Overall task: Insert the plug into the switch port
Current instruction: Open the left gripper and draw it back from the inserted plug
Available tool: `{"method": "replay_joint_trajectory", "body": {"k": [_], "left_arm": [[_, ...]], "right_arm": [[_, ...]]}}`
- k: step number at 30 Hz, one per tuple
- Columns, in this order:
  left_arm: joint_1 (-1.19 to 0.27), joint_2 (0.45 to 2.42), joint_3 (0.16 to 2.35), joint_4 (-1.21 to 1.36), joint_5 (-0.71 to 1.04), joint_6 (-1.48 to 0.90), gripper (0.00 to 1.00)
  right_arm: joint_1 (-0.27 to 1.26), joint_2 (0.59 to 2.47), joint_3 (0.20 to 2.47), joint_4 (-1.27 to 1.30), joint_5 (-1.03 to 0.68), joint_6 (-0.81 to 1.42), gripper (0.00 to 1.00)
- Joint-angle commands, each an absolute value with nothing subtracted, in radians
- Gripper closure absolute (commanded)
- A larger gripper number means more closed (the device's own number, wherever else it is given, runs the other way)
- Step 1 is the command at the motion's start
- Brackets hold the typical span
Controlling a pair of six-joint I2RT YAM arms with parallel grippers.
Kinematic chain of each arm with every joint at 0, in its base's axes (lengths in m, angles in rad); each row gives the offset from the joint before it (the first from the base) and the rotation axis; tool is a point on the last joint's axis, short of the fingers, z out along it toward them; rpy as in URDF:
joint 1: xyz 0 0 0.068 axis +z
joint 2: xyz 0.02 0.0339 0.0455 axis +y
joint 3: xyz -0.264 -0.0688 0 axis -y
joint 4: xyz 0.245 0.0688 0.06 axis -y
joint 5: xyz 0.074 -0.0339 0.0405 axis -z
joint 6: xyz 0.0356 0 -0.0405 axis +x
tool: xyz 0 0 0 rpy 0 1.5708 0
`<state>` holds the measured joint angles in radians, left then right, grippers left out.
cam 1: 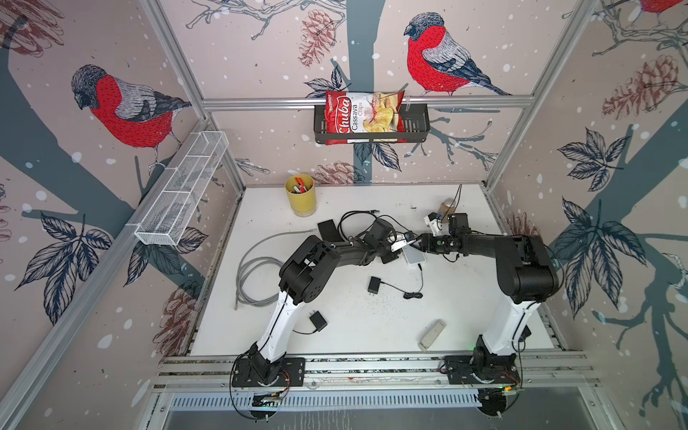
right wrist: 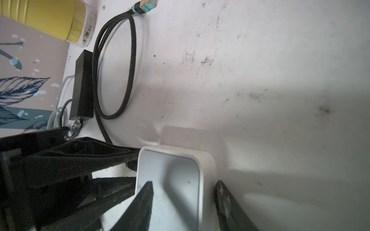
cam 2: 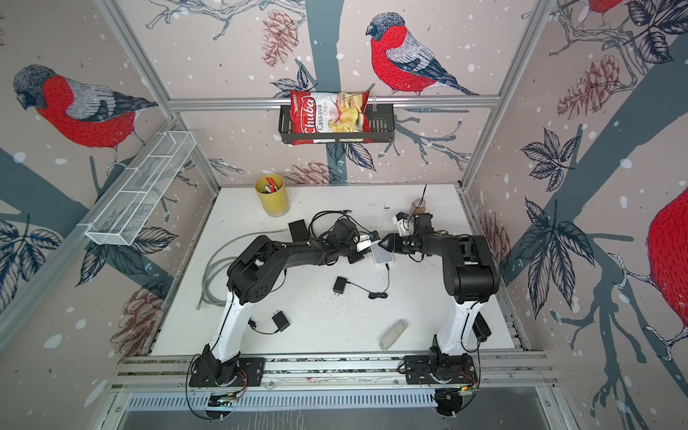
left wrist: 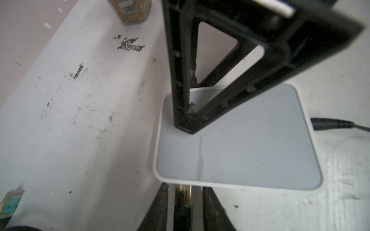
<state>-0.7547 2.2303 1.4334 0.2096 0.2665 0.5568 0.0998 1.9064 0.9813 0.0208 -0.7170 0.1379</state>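
**Location of task items.** The switch [cam 1: 414,256], a flat white box, lies on the table [cam 1: 335,327] just right of centre in both top views. The two arms meet over it. The plug [left wrist: 183,198], with gold contacts and a teal boot, sits at the switch's edge that faces the left arm. How deep it is seated cannot be told, because the port itself is hidden.

**Reason for the arrangement.** The arms face each other across the switch. In my judgement the right arm steadies the light box so that it does not slide while the plug is pushed in from the opposite side.

**Left gripper [left wrist: 185,188].** The jaws are parted a little. The plug stands between the fingers [left wrist: 163,202], and a strip of white table shows on each side of it. The plug is therefore flanked, not pinched.

**Right gripper [right wrist: 184,182].** The jaws are half open and hold nothing. One finger [right wrist: 144,200] lies over the switch's grey top face. In the left wrist view its tip appears to rest on that face. The other finger hangs off the switch's side, above bare table.

**Assessment.** Insertion does not appear to be complete. Seating of the plug is unconfirmed.
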Motion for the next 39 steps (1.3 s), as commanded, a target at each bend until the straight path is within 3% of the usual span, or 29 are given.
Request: {"method": "replay_joint_trajectory", "body": {"k": [1,5,11,21,28,34,39], "left_arm": [[-0.745,2.209,1.422,0.256,0.322,0.566,0.65],[-0.725,2.167,1.385,0.243,0.377,0.563,0.57],[-0.691,2.115,1.369,0.155,0.487,0.572,0.55],[-0.686,2.228,1.520,-0.077,0.461,0.612,0.53],[-0.680,2.248,1.551,-0.099,0.452,0.601,0.65],[-0.681,2.279,1.604,-0.162,0.455,0.615,0.84],[-0.681,2.283,1.608,-0.172,0.456,0.622,0.92]], "right_arm": [[0.082,1.909,0.977,-0.042,-0.718,0.188,0.48],[0.074,1.888,0.974,-0.046,-0.672,0.197,0.46],[0.069,1.880,0.979,-0.046,-0.649,0.214,0.46],[0.100,1.877,0.984,-0.051,-0.666,0.183,0.43],[0.113,1.889,0.991,-0.049,-0.664,0.185,0.43],[0.118,1.891,0.991,-0.055,-0.663,0.181,0.43],[0.118,1.893,0.991,-0.061,-0.657,0.175,0.44]]}}
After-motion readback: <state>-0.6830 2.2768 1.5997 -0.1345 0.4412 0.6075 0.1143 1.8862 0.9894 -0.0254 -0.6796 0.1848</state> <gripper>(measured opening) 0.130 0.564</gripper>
